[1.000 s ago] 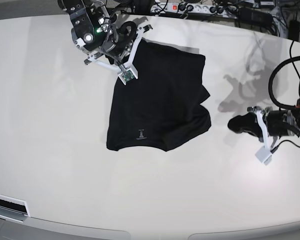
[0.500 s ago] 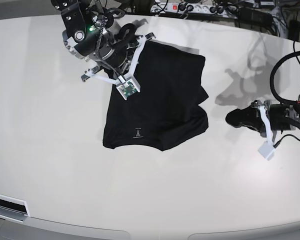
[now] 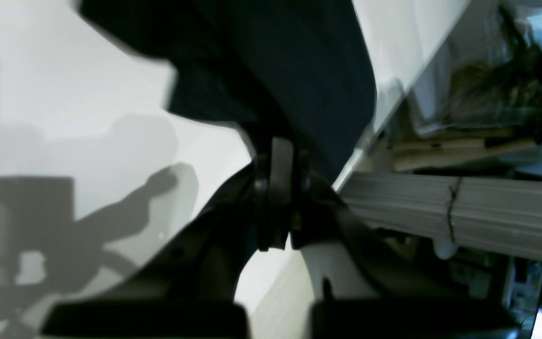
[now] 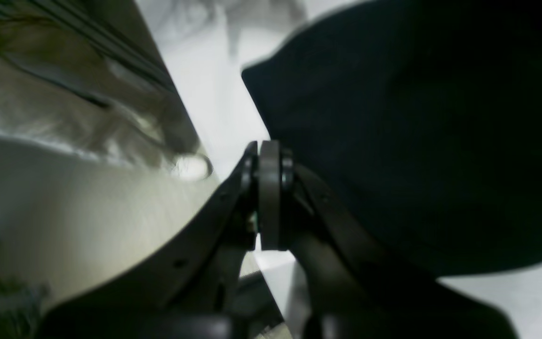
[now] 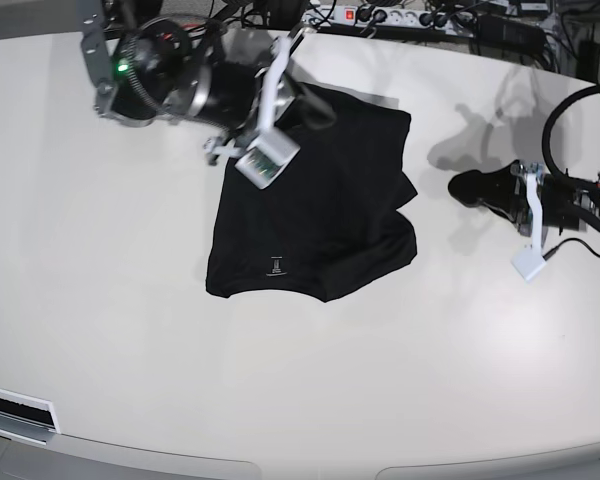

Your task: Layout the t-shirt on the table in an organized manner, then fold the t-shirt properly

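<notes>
Above the far corner of the t-shirt (image 5: 315, 205), the right gripper (image 5: 302, 102) hangs at the end of an arm that reaches in from the far edge of the table (image 5: 130, 340) and is turned sideways, with its camera block below it over the cloth. Its fingers (image 4: 269, 188) are pressed together; in the right wrist view the black cloth lies just beyond and beside them, but whether a fold is pinched between them I cannot tell. The left gripper (image 5: 468, 186) is well apart from the shirt, well above bare table, its arm lying almost flat and pointing toward the garment. Its fingers (image 3: 274, 188) are also pressed together, with nothing seen between them; in the left wrist view the shirt is ahead of them, and the table edge runs close on one side.

The shirt lies on the middle of the table, folded and bunched, with a small light mark near its near edge. Beyond the right gripper the far table edge is near, with cables (image 5: 420, 18) behind it. Toward the near side wide bare surface remains in front of the shirt.
</notes>
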You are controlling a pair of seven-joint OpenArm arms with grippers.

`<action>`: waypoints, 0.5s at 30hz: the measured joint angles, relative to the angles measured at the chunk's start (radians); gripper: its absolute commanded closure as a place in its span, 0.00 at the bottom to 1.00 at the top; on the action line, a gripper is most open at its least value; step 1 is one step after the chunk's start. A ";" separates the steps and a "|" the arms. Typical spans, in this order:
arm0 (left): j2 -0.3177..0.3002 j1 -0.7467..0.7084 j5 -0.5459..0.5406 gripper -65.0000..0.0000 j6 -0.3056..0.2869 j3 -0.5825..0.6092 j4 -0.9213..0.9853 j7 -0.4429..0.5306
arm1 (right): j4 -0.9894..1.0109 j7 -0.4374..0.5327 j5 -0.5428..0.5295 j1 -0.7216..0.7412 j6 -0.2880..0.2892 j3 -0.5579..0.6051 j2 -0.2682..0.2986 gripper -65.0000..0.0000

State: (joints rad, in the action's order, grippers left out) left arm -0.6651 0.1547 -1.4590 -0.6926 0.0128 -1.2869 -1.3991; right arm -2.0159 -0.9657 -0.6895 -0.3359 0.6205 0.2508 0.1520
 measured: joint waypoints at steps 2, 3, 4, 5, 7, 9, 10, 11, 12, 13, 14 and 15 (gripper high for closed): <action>-0.004 -0.025 0.000 1.00 0.000 0.000 -0.035 0.000 | 0.000 -0.029 -0.169 0.001 0.051 -0.105 0.000 1.00; -0.005 -0.039 0.000 1.00 0.000 -0.001 -0.059 0.000 | 0.000 -0.068 -0.265 0.003 0.071 -0.158 -0.001 1.00; -0.005 -0.053 0.000 1.00 0.000 -0.001 -0.084 0.003 | -0.001 -0.118 -0.352 0.000 0.069 -0.208 -0.001 1.00; -0.005 -0.071 -0.001 1.00 0.000 -0.001 -0.109 0.008 | -0.001 -0.169 -0.421 -0.006 0.070 -0.256 -0.001 1.00; -0.003 -0.111 0.000 1.00 0.000 -0.001 -0.164 0.008 | -0.001 -0.243 -0.521 -0.037 0.070 -0.336 -0.003 1.00; -0.003 -0.158 0.000 1.00 0.000 -0.001 -0.220 0.006 | -0.001 -0.313 -0.597 -0.085 0.070 -0.399 -0.003 1.00; -0.003 -0.183 0.000 1.00 0.000 -0.004 -0.246 0.005 | -0.001 -0.345 -0.629 -0.110 0.071 -0.425 -0.004 1.00; -0.003 -0.211 0.000 1.00 0.000 -0.008 -0.271 0.003 | -0.008 -0.371 -0.645 -0.133 0.071 -0.451 -0.006 1.00; -0.003 -0.237 0.000 1.00 0.000 -0.014 -0.294 0.003 | -0.021 -0.391 -0.662 -0.158 0.072 -0.476 -0.008 1.00; -0.003 -0.264 0.000 1.00 0.000 -0.026 -0.319 0.002 | -0.040 -0.394 -0.680 -0.183 0.072 -0.501 -0.008 1.00; -0.003 -0.292 0.000 1.00 0.000 -0.042 -0.343 0.003 | -0.063 -0.395 -0.695 -0.213 0.072 -0.526 -0.008 1.00; -0.003 -0.323 0.000 1.00 0.000 -0.062 -0.367 0.005 | -0.088 -0.391 -0.698 -0.243 0.072 -0.551 -0.007 1.00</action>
State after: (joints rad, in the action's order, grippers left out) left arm -0.6678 -0.1688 -1.4590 -0.6930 -0.0494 -1.6539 -1.3937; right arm -2.1036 -1.3571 -1.3880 -0.5789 0.6926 -0.3004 0.1448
